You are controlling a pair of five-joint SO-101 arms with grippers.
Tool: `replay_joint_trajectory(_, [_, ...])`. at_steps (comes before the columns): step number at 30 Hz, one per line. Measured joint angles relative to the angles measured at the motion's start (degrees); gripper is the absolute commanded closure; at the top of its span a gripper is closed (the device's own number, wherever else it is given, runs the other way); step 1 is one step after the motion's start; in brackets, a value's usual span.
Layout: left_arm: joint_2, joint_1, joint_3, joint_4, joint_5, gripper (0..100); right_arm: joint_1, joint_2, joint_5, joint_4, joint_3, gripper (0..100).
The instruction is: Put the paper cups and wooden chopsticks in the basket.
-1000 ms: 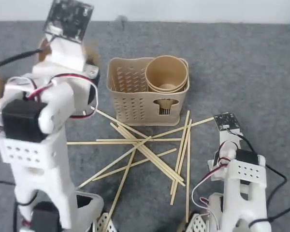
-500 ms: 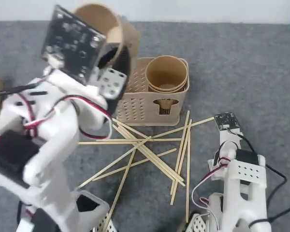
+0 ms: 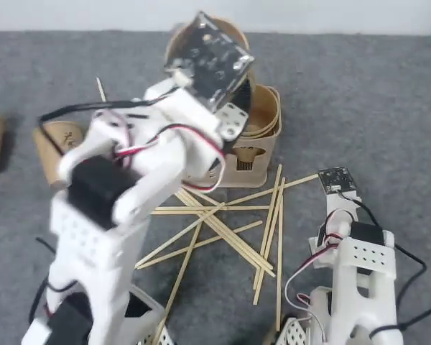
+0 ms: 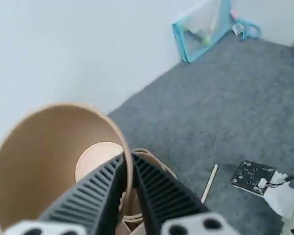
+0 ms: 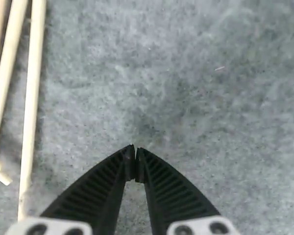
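**A:** What is held by the left claw (image 4: 128,161)?

**B:** A cup (image 4: 54,147) is held. Its rim is pinched tight, with one finger inside the cup and one outside.

**A:** Where is the cup kept?

**B:** It is held up in the air, over the basket (image 3: 255,162). Stacked cups (image 3: 266,111) are already set in the basket, on the side nearer the right arm.

**A:** Which way is the basket from the claw?

**B:** It is found below the claw. So it is thought the cup only has to be brought down. The cup looks tipped, with its mouth partly turned up to the wrist camera, so it may have to be set straight first, bottom down.

**A:** And the right claw (image 5: 135,161)?

**B:** It is shut on nothing. It is pointed at the tabletop (image 3: 359,93), just beside some chopsticks (image 5: 32,98).

**A:** What is not yet put away?

**B:** Two loose cups (image 3: 57,147) are seen lying on the left arm's side, well apart from the basket. The chopsticks (image 3: 223,223) are spread in a crossed pile in front of the basket, between the arms. Some are laid long-ways toward the right arm, so they can likely be reached best by that arm.
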Motion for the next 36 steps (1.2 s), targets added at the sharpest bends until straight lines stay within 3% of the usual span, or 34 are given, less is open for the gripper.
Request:
replay_joint_trajectory(17, [0.35,0.26,14.15,-8.35,-2.20,99,0.00,0.00,0.00,0.00,0.00,99.1])
replay_joint_trajectory(36, [9.85,4.13,10.46,-8.18,-2.11,99,0.00,0.00,0.00,0.00,0.00,99.1])
